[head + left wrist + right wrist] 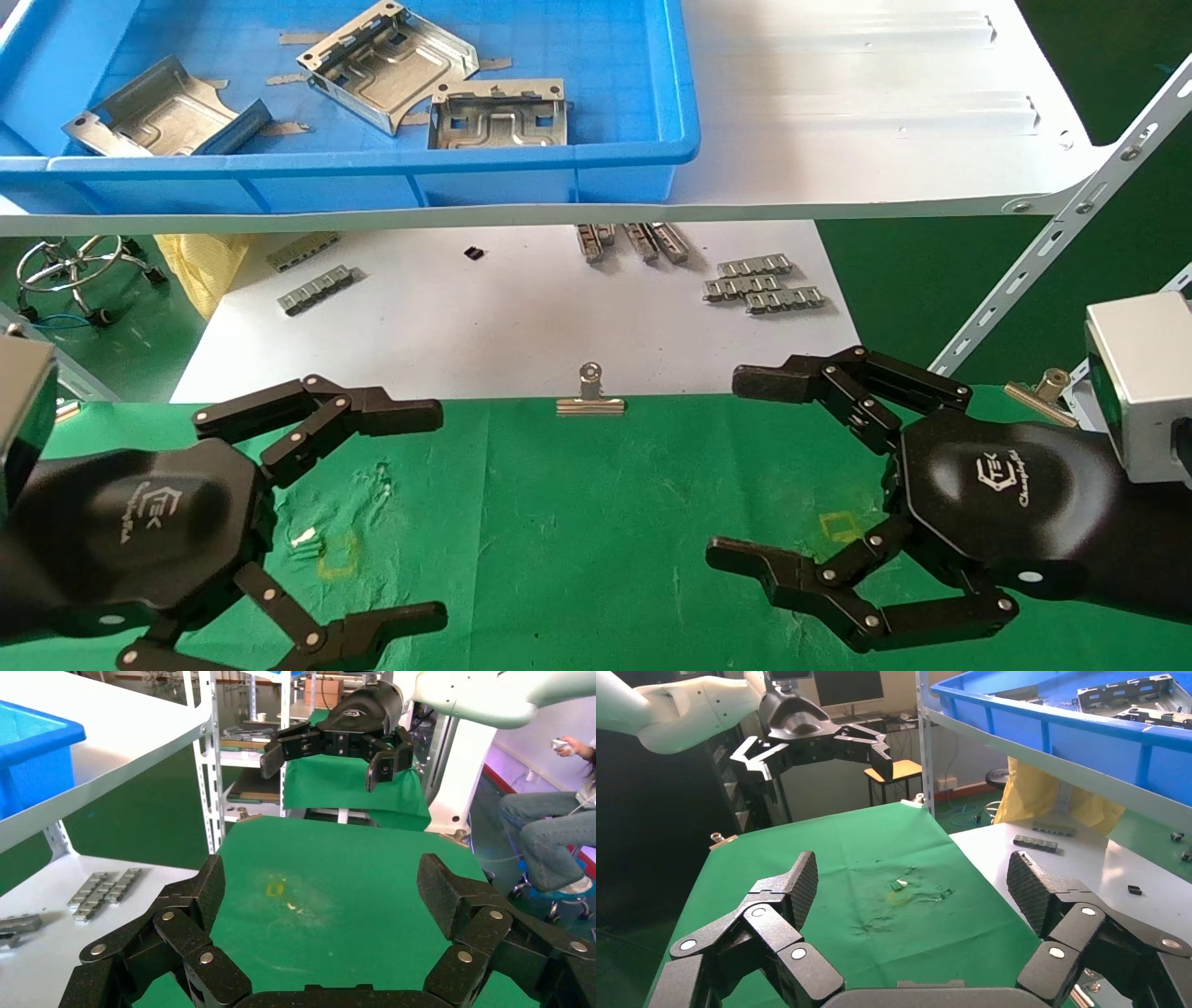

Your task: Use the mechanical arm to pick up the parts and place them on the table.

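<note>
— Where are the end effectors?

— Both hover over the green counter (596, 522). The left end effector (368, 513) is at its left side, fingers spread apart and holding nothing. The right end effector (792, 471) is at the right side, spread just as wide, also holding nothing.

— And the parts?

— Three metal brackets (391, 61) lie in the blue bin (559, 172) on the white shelf (885, 121), above and beyond the counter's far edge.

— Any room between the hands?

— A broad stretch of green cloth lies bare there. A binder clip (590, 395) sits on the far edge, with small ribbed strips (764, 284) on the white sheet (521, 317) beyond.
</note>
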`<state>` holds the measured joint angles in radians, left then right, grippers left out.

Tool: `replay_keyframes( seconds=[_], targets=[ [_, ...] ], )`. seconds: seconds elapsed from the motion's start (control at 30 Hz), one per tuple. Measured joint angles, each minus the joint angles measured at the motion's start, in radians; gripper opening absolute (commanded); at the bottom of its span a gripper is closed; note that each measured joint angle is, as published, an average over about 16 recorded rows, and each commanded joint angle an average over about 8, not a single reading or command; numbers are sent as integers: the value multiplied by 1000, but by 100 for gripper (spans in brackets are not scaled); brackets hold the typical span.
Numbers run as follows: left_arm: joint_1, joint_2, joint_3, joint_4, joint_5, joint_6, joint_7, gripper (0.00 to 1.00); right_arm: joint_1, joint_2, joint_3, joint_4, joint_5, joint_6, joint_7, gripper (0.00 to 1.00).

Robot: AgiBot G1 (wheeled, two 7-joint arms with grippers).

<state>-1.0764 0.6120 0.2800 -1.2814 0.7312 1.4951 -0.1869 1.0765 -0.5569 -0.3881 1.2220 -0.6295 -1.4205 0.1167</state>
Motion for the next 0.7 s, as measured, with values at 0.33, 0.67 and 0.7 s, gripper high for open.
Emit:
replay_keyframes(
  seconds=[0.33, 0.67, 0.7],
  targets=[
    [0, 0, 0, 0, 0, 0, 0, 100, 0, 0, 0, 0, 0, 0, 0, 0],
    [0, 0, 0, 0, 0, 0, 0, 100, 0, 0, 0, 0, 0, 0, 0, 0],
    [0, 0, 0, 0, 0, 0, 0, 100, 0, 0, 0, 0, 0, 0, 0, 0]
  ],
)
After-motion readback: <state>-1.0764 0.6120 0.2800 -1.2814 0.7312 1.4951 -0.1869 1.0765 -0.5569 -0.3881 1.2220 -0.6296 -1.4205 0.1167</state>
